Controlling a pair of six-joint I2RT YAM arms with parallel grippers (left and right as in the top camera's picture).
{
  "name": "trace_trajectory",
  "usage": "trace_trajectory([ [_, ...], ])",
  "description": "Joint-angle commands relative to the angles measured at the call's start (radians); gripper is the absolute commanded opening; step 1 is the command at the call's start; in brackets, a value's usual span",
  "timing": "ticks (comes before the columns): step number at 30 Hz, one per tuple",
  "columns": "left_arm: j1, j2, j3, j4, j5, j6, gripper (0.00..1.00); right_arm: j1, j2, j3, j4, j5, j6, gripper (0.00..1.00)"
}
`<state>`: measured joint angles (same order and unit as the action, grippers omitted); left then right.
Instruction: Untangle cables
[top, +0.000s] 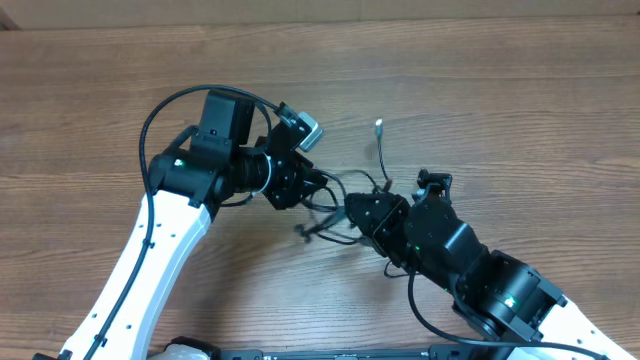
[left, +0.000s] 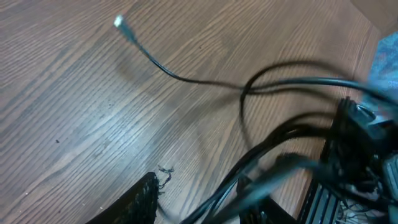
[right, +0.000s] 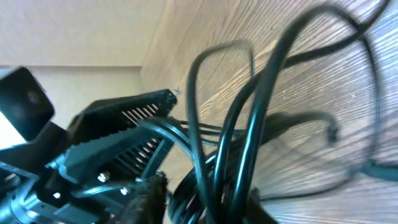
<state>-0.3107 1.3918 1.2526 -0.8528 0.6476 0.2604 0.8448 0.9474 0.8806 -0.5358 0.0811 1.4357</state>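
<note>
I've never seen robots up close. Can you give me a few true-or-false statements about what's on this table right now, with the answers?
1. The cables are black. True.
2. A pale plug end of one cable sticks out in the air above the wooden table. True.
3. The cables lie straight, side by side. False: they loop over one another in a tangle.
4. The left arm and right arm are parked at opposite table edges. False: they meet at the tangle mid-table.

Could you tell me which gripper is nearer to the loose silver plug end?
Neither clearly, from overhead: the right gripper lies almost straight toward the robot from the plug end; the left gripper diagonally to its left, similarly far.
</note>
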Motion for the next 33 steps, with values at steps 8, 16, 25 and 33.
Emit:
trace_trajectory([
  [8, 0.009, -0.006, 0.011, 0.017, 0.031, -0.013, 0.04, -0.002, -0.002, 0.011, 0.006, 0.035, -0.005, 0.33],
  [16, 0.009, -0.006, 0.011, 0.017, 0.030, -0.014, 0.05, -0.002, -0.002, 0.011, -0.008, 0.034, -0.005, 0.63],
  [25, 0.009, -0.006, 0.011, 0.017, 0.030, -0.013, 0.04, -0.002, -0.002, 0.011, -0.134, 0.042, -0.043, 1.00],
  [33, 0.009, -0.006, 0.011, 0.017, 0.030, -0.013, 0.04, -0.002, -0.002, 0.011, -0.151, 0.071, -0.351, 1.00],
])
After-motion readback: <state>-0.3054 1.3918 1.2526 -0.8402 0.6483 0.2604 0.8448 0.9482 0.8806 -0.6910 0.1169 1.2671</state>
